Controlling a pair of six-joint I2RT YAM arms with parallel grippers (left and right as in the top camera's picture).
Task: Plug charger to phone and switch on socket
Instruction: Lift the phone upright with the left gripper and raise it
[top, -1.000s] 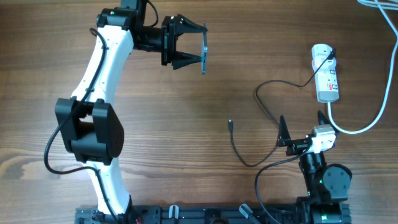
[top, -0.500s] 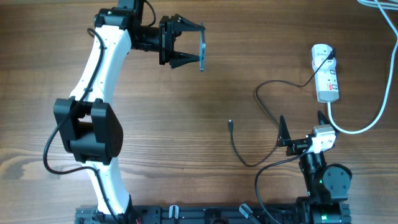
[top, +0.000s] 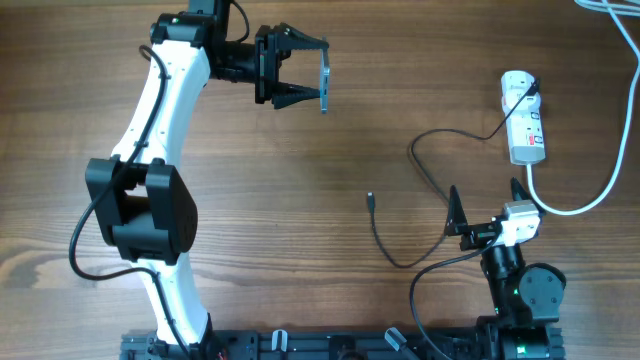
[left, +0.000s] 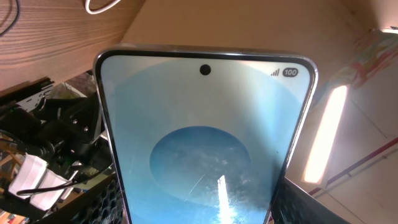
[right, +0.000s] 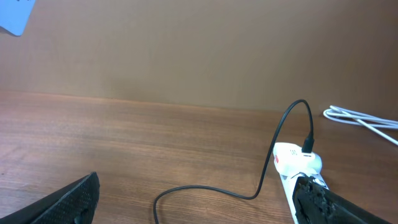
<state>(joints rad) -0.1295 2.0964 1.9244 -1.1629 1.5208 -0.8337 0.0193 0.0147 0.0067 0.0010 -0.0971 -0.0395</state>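
My left gripper (top: 312, 82) is shut on the phone (top: 325, 83) and holds it on edge above the far middle of the table. In the left wrist view the phone's blue screen (left: 205, 143) fills the space between the fingers. The charger (top: 420, 180) is a thin black cable looping across the table from the socket (top: 523, 118), with its plug tip (top: 370, 199) lying loose at mid-table. My right gripper (top: 485, 200) is open and empty at the near right, apart from the cable. The right wrist view shows the charger (right: 249, 196) and the socket (right: 295, 163).
A thick white cord (top: 600, 195) runs from the socket toward the right edge and up to the far right corner. The arm bases and a black rail (top: 330, 345) sit along the near edge.
My left gripper has barely moved with the phone. The right arm has not moved.
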